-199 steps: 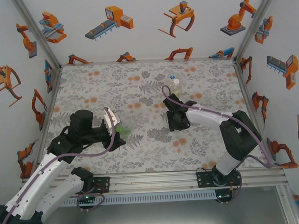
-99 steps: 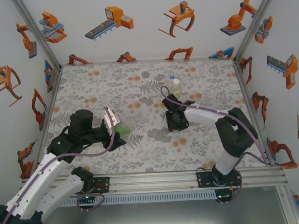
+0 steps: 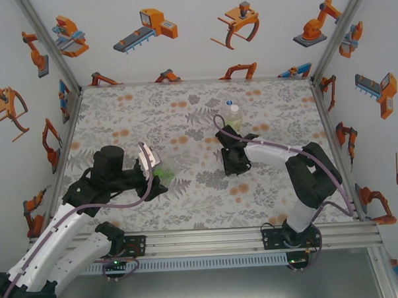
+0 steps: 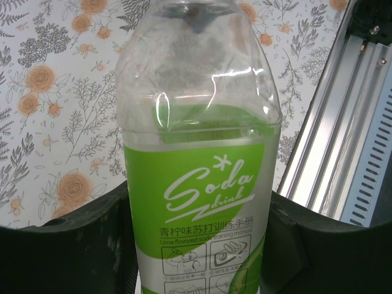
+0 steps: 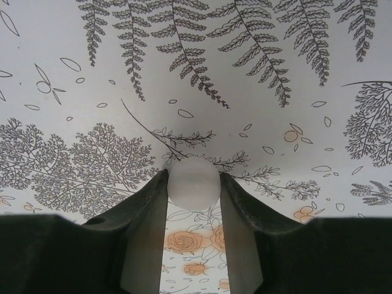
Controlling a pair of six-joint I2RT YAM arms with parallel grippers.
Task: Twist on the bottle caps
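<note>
In right gripper (image 5: 193,176): cap (image 5: 193,184), seemingly pinched; left gripper (image 4: 196,245) clamps bottle (image 4: 196,147).

The tabletop (image 5: 61,73) is white, printed with grey ferns and orange roses. The clear bottle (image 4: 196,116) wears a lime-green label (image 4: 196,184) with white script. The cap (image 5: 194,182) is milky white, the right fingers (image 5: 242,208) beside it black. At twelve o'clock, the white wall (image 3: 195,57) bears orange robot drawings (image 3: 147,27).
</note>
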